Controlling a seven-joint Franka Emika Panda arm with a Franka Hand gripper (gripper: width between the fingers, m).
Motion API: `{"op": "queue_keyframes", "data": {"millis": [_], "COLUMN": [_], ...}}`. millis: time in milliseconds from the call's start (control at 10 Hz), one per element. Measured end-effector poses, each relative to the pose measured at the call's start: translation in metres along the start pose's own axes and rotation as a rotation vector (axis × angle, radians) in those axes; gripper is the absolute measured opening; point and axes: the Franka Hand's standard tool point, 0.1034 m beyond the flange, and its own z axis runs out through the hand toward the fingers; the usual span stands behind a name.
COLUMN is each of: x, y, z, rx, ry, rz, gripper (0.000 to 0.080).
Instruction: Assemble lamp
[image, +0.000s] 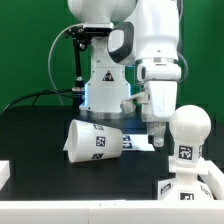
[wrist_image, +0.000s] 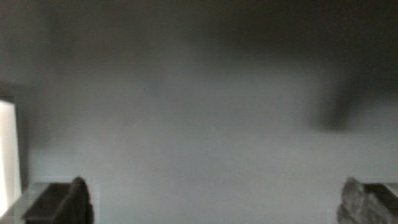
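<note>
The tapered shade (image: 94, 141) lies on its side on the black table, left of centre in the exterior view. The round-headed bulb (image: 187, 133) stands upright on the flared, many-sided base (image: 188, 191) at the exterior view's lower right. My gripper (image: 158, 128) hangs just left of and behind the bulb's head, low over the table. In the wrist view my gripper (wrist_image: 214, 206) shows only two dark fingertips (wrist_image: 54, 205) far apart at the picture's edges. Between them is nothing but blurred grey. The gripper is open and empty.
The marker board (image: 138, 141) lies flat behind the shade, partly hidden by it. The robot's white body (image: 105, 75) stands at the back centre before a green backdrop. A white edge (image: 4, 172) shows at the exterior view's lower left.
</note>
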Motion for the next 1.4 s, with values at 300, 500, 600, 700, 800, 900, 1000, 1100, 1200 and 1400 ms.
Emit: {"op": "queue_keyframes", "data": {"millis": [300,500,600,700,800,900,1000,1100,1200,1400], "x": [0.036,0.044,0.043,0.043,0.043,0.039,0.030,0.025,0.019,0.016], "y": [-0.014,-0.017,-0.017,-0.017,-0.017,-0.013,0.002,0.012,0.016,0.016], "z": [0.004,0.003,0.003,0.003,0.003,0.001,-0.008,-0.014,-0.016,-0.017], "rx": [0.084,0.097,0.097,0.097,0.097,0.094,0.069,0.041,0.032,0.035], "ry": [-0.083,-0.116,-0.117,-0.116,-0.116,-0.114,-0.108,-0.099,-0.099,-0.101], "rz": [0.054,0.045,0.048,0.047,0.048,0.005,-0.037,-0.068,-0.080,-0.071], "gripper": [0.0698,0.0698,0.0698,0.0698,0.0698,0.0698,0.0698,0.0698,0.0698,0.0698]}}
